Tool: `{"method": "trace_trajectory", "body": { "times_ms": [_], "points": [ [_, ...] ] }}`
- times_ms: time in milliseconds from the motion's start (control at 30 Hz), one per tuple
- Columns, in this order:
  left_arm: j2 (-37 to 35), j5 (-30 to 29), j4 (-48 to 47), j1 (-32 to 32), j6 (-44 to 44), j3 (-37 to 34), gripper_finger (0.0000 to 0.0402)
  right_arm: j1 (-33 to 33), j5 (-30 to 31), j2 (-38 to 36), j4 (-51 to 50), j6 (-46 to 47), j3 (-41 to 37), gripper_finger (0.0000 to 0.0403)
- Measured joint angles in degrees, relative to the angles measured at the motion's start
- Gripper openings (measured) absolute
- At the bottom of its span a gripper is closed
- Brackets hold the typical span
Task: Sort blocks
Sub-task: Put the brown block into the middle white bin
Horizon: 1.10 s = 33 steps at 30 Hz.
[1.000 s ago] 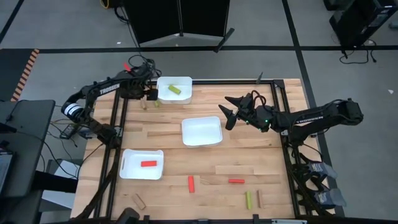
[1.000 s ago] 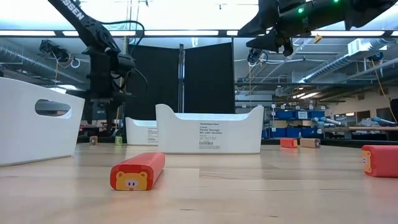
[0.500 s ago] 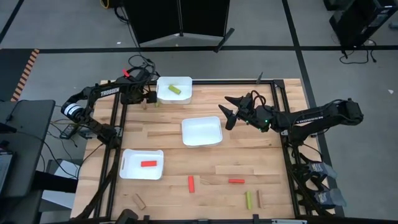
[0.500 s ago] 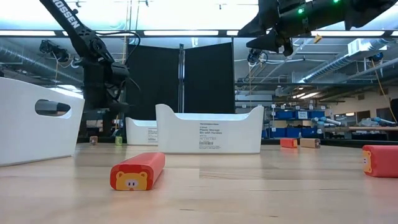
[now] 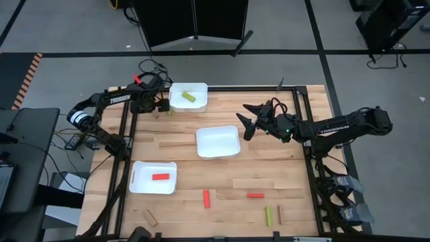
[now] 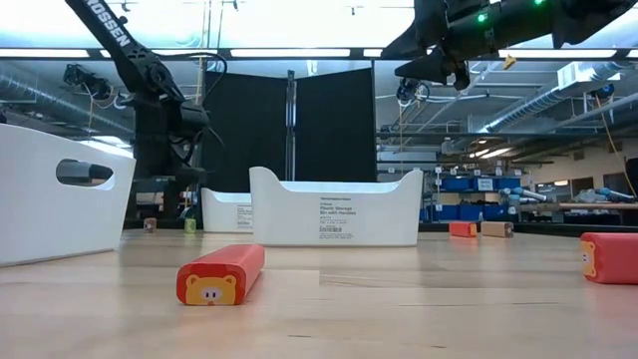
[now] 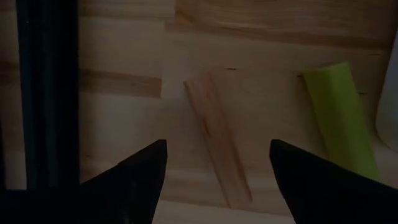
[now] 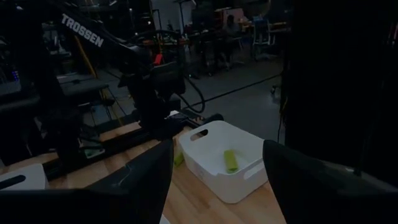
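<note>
Trays (image 5: 218, 142): three. Red blocks (image 5: 207, 198): four. Left end effector (image 7: 214, 168), right end effector (image 5: 246, 121) released.

High cam looks straight down on my whole pale wooden bench (image 5: 181, 144). Low cam sits at benchtop level, looking across to the room. My left wrist cam is close over a tan wooden stick block (image 7: 217, 146). Right wrist cam looks far across; shares the white plastic tray (image 8: 227, 158) w/ high cam.
</note>
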Motion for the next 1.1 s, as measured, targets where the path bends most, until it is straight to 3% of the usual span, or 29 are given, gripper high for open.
{"method": "trace_trajectory", "body": {
  "times_ms": [400,1100],
  "points": [
    [1.7,-1.5,-0.2,-1.7,-1.8,0.0,0.0236,0.0,0.0,0.0,0.0,-0.7,0.0,0.0258],
    [1.5,1.0,5.8,-2.3,-4.6,-4.6,0.0215,0.0,-0.1,0.0,-0.3,-0.7,0.0,0.0258]
  ]
}}
